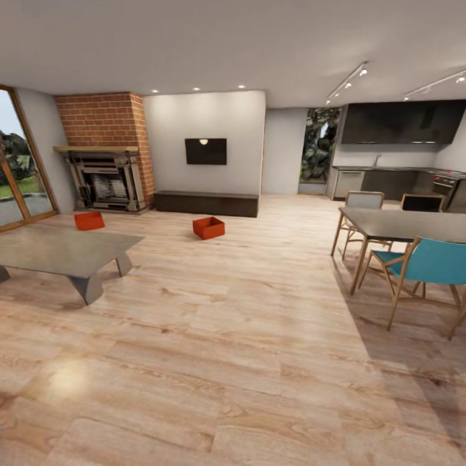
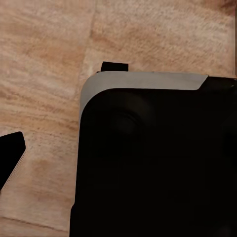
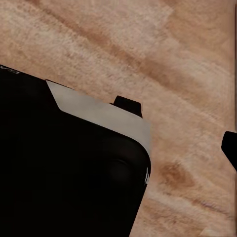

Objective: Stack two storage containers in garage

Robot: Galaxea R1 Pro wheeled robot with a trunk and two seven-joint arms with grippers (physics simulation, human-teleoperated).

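Two storage containers (image 1: 208,227) sit far ahead on the wood floor (image 1: 246,336), left of centre, nearer the left arm; gripper states can't be told.

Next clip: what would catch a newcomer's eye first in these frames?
Two orange-red storage containers on the light wood-plank floor, one before the red-brick fireplace, the other before the long dark cabinet under the wall TV. A low grey table sits left; a dining table with a teal chair sits right.
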